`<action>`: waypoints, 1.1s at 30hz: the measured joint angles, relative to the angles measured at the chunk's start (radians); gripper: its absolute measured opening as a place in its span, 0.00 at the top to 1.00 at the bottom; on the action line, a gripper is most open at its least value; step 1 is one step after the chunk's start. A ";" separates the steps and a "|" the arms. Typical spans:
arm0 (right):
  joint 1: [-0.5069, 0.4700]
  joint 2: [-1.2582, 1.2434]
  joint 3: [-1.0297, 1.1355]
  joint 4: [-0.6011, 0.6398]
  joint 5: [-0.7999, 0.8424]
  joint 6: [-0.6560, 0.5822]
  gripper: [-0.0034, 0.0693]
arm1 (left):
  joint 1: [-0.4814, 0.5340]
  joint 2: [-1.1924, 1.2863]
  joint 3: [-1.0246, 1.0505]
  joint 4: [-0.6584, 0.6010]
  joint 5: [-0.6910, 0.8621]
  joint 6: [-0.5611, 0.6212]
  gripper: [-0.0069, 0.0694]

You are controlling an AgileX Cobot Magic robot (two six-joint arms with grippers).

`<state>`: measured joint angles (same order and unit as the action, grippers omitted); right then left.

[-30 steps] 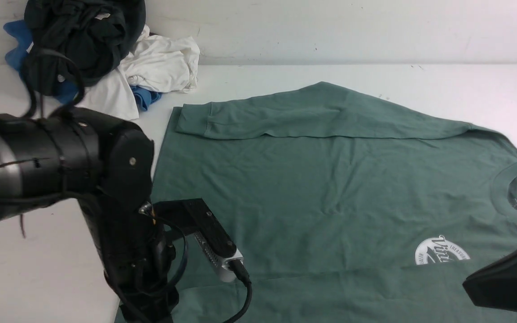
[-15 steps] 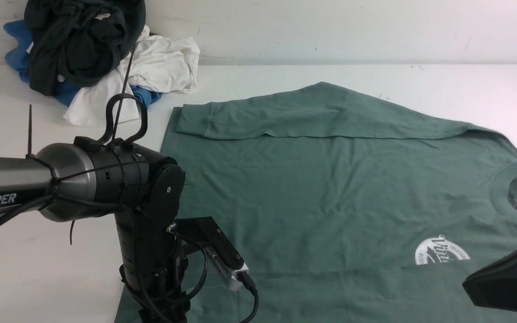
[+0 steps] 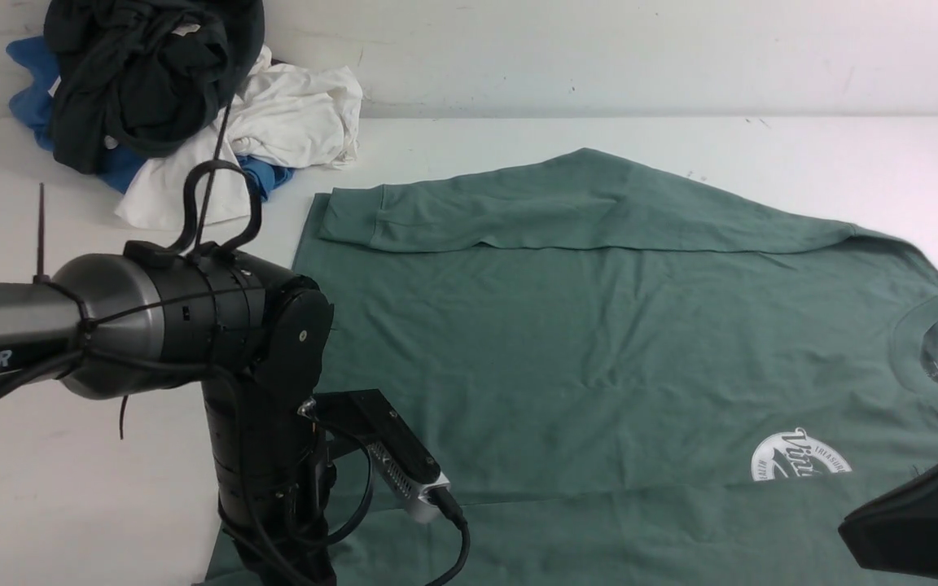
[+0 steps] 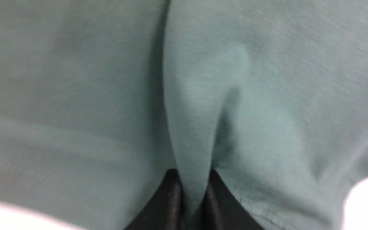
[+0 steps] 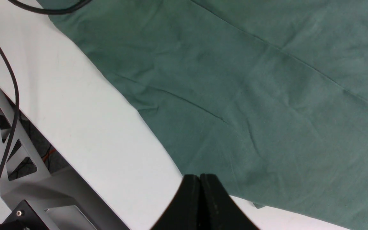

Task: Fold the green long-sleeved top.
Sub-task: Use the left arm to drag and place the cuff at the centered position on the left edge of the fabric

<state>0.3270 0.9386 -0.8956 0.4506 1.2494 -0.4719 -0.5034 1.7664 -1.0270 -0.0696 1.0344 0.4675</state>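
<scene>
right gripper (image 5: 200, 179): jaws pressed together, empty | green long-sleeved top (image 5: 235, 95): flat, 12–3 o'clock of gripper | white table (image 5: 85, 105): 10 o'clock

I count one green top (image 3: 599, 342) on one table (image 3: 70, 488). One dark garment (image 3: 143, 73) tops a heap of white cloth (image 3: 298, 114) and blue cloth (image 3: 29, 73), pieces uncountable. My grippers: two, left (image 4: 193, 191) and right (image 5: 200, 180).

Top (image 3: 599, 342) spread on table (image 3: 518, 134); clothes pile (image 3: 168, 89) behind-left.

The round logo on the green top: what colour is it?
The logo is white against the green top; the front view shows it best.
</scene>
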 joint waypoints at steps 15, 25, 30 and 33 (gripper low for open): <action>0.000 0.000 0.002 -0.063 -0.021 0.016 0.97 | 0.000 -0.127 -0.177 0.028 0.146 -0.041 0.86; 0.000 0.113 0.002 -0.401 -0.163 0.302 0.97 | 0.000 -0.084 -0.484 0.100 0.185 -0.043 0.86; 0.000 0.253 0.000 -0.466 -0.205 0.357 0.97 | 0.000 -0.035 -0.580 0.106 0.194 -0.043 0.86; -0.010 0.330 -0.027 -0.467 -0.238 0.374 0.96 | 0.000 -0.028 -0.591 0.106 0.195 -0.043 0.86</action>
<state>0.3165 1.2691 -0.9229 -0.0167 1.0117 -0.0982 -0.5034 1.7383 -1.6177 0.0362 1.2298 0.4240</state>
